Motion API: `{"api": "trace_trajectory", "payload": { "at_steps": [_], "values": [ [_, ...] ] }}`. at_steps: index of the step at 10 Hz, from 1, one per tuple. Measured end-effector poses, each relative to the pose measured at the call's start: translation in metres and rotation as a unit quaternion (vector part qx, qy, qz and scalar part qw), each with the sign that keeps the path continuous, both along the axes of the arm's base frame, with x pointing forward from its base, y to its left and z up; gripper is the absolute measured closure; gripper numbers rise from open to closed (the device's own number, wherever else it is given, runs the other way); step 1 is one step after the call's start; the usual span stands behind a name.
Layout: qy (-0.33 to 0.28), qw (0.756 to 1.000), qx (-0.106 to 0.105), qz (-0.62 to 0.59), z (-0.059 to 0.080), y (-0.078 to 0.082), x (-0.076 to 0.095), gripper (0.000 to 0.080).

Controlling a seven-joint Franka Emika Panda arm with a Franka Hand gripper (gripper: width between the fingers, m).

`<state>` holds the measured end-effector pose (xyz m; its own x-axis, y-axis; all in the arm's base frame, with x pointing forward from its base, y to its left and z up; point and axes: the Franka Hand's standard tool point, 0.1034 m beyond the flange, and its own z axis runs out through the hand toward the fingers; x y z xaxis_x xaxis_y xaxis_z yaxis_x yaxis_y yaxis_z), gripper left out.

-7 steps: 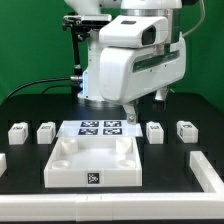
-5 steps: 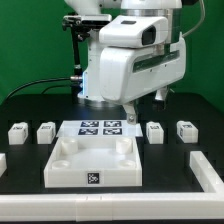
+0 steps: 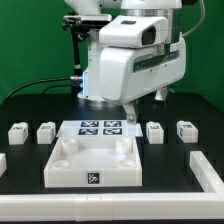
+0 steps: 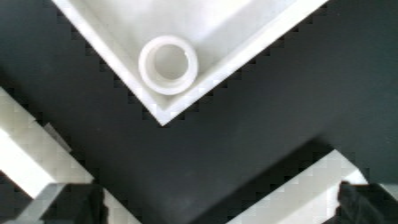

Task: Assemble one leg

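Observation:
Several small white legs stand in a row on the black table: two at the exterior view's left point(image 3: 17, 130) point(image 3: 46, 130) and two at its right point(image 3: 154, 131) point(image 3: 186, 129). The large white tray-like part point(image 3: 95, 160) lies in front of the middle. My gripper point(image 3: 130, 116) hangs near the front right corner of that part. In the wrist view one corner of the tray-like part with a round hole point(image 4: 169, 64) lies below my gripper point(image 4: 214, 205). The fingertips point(image 4: 64, 205) stand wide apart with nothing between them. No leg shows in the wrist view.
A white bar-shaped part point(image 3: 206, 170) lies at the exterior view's right front, and another white piece point(image 3: 2, 161) at its left edge. A black cable point(image 3: 40, 86) runs along the back left of the table.

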<state>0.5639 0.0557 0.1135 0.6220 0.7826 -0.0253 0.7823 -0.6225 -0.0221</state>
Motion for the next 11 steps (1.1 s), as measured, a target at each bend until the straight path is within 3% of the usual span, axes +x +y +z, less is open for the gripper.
{"api": "trace_trajectory", "payload": {
  "at_steps": [1,2,3,6,7,11],
  "values": [
    [-0.003,1.000,0.000,0.008,-0.001,-0.001,-0.001,0.0150],
    [-0.014,0.998,0.002,0.054,-0.008,-0.006,-0.015,0.0150],
    [-0.014,0.994,0.003,0.111,-0.018,-0.019,-0.039,0.0150],
    [-0.002,0.966,0.009,0.258,-0.044,-0.058,-0.074,0.0150],
    [0.002,0.967,0.010,0.255,-0.047,-0.064,-0.081,0.0150],
    [0.002,0.967,0.010,0.255,-0.048,-0.063,-0.080,0.0150]
  ]
}}
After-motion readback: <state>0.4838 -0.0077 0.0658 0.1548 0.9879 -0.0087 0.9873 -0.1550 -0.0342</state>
